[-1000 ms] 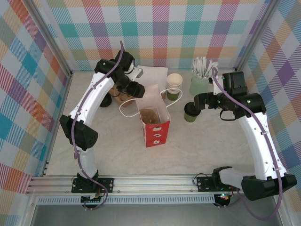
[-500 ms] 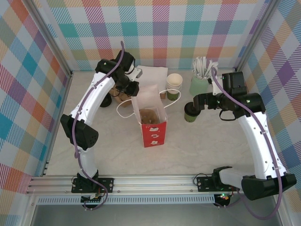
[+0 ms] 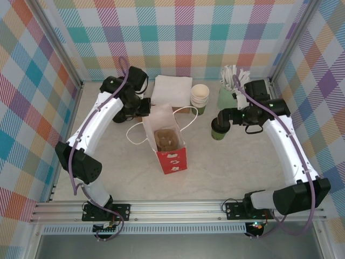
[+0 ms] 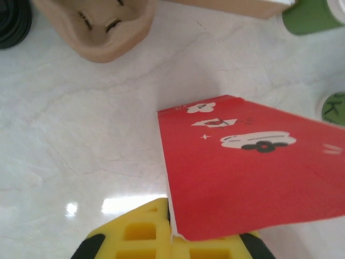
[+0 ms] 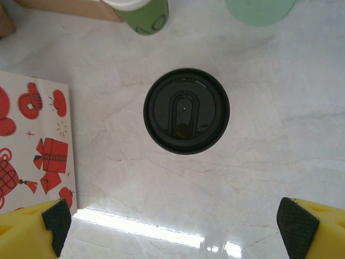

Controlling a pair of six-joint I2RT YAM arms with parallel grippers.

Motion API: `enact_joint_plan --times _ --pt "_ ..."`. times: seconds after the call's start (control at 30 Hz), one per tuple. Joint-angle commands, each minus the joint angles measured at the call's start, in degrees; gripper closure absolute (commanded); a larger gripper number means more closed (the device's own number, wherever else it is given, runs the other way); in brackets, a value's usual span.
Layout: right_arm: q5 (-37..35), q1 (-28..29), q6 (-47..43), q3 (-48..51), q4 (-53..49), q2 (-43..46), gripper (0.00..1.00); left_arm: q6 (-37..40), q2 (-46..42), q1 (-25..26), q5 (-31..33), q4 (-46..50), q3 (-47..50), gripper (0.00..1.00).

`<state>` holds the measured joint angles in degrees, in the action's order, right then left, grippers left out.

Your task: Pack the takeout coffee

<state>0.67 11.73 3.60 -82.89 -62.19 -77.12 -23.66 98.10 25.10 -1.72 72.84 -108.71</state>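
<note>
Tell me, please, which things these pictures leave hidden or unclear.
- Right wrist view: the takeout coffee, its side hidden under its black lid.
- Top view: the brown contents of the red bag, too small to identify.
- Left wrist view: the left gripper, its grip partly covered by the bag's wall and cut by the lower edge.
- Right wrist view: the pale-green holder, cut off by the upper edge.

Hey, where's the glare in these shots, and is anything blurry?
Left wrist view: white glare patch on the table beside the red bag, whose right edge smears slightly. Right wrist view: glare streak low on the table; lidded coffee cup sharp. Top view: even, soft light.
</note>
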Motion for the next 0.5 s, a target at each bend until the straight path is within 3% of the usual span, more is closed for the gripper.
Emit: enact_joint_plan --times 0.0,0.1,0.17,0.33,0.47 --pt "0.49 -0.69 2.89 2.28 0.23 -1.13 0.0 -10.96 -1.86 0.38 0.59 -5.14 1.73 1.0" --pt "-1.1 -0.92 4.93 4.66 1.95 -1.75 0.0 -13.7 -2.03 0.64 2.5 -4.33 1.6 0.99" --pt "-1.68 -0.92 5.74 5.78 2.71 -2.11 0.0 -13.78 -2.31 0.65 2.73 -4.52 1.58 0.91" --pt "0.25 -0.92 6.25 7.5 2.97 -3.89 0.0 -5.32 -3.96 0.65 4.39 -0.56 -1.43 0.54" --pt "1.54 -0.94 6.75 8.83 3.17 -5.88 0.0 2.81 -6.52 0.48 5.31 1.56 -2.82 0.32"
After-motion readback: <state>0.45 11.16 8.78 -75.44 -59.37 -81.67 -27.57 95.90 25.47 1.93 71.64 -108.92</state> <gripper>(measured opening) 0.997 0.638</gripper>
